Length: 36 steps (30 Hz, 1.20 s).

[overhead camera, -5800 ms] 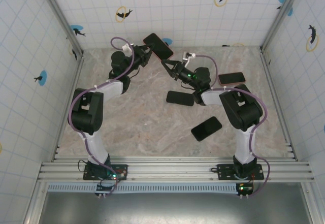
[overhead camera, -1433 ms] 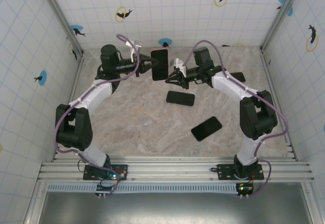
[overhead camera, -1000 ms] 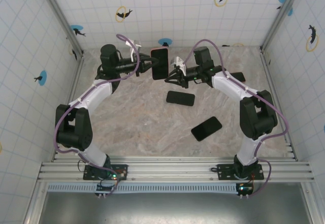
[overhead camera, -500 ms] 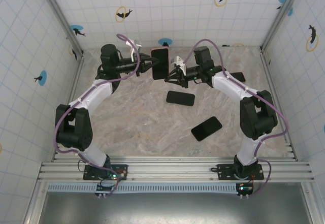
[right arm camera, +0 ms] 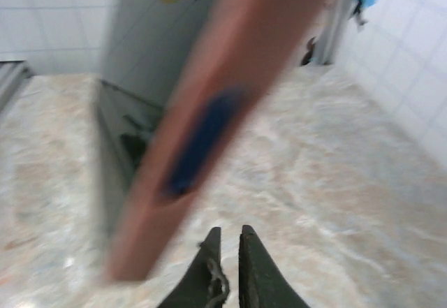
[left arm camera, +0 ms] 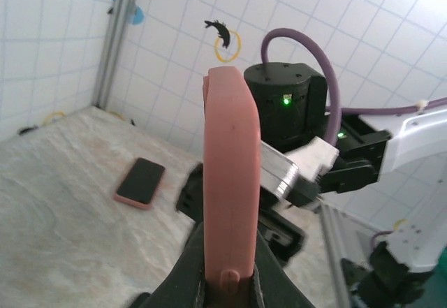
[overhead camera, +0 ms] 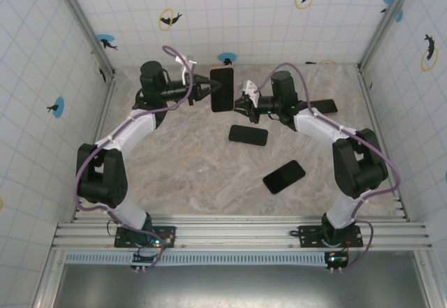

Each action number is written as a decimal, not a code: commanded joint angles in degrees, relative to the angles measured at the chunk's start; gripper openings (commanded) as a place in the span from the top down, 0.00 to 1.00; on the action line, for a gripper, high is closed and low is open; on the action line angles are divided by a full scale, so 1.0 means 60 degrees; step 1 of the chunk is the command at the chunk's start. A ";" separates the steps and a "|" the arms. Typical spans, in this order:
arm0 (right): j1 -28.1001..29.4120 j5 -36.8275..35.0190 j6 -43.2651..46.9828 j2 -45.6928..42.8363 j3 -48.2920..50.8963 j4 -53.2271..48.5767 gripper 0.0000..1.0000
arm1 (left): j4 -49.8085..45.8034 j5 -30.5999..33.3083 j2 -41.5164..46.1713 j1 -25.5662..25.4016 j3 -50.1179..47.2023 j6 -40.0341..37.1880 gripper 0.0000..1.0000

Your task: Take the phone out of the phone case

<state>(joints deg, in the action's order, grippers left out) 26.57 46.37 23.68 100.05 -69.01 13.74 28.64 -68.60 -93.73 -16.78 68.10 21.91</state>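
Phone case (left arm camera: 230, 203), pink, stands on edge in the air over the far middle of the worktop (overhead camera: 183, 172). Your left claw (overhead camera: 207, 90) is clenched on its left side. The phone (overhead camera: 223, 89) sits inside it, its dark screen framed by the pink rim. You have open marble across the left half and along the near rail, and tiled walls close the other three sides. Just right of the case, your right claw (overhead camera: 241, 105) hangs with its fingers pressed together on nothing. A black phone (overhead camera: 248, 135) lies flat below it, a second black phone (overhead camera: 284, 176) lies nearer you, and a pink-cased phone (overhead camera: 319, 107) lies far right, partly behind the right arm.
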 commanded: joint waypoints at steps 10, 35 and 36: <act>-0.0096 -0.0297 -0.0844 -0.0684 0.0068 0.1921 0.87 | 0.0349 0.0063 0.0508 -0.0197 -0.0275 0.0531 1.00; -0.0116 0.1666 -0.0401 -0.1135 0.0731 -0.0085 0.58 | 0.0174 0.0137 0.0303 -0.0192 0.0549 -0.1184 1.00; -0.0107 0.1703 -0.0407 -0.1093 0.0672 -0.0121 0.59 | 0.0212 0.0110 0.0299 -0.0187 0.0554 -0.1163 1.00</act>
<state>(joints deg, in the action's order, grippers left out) 25.78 53.84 22.57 94.19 -64.01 10.90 26.59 -67.24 -92.58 -18.00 68.86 16.45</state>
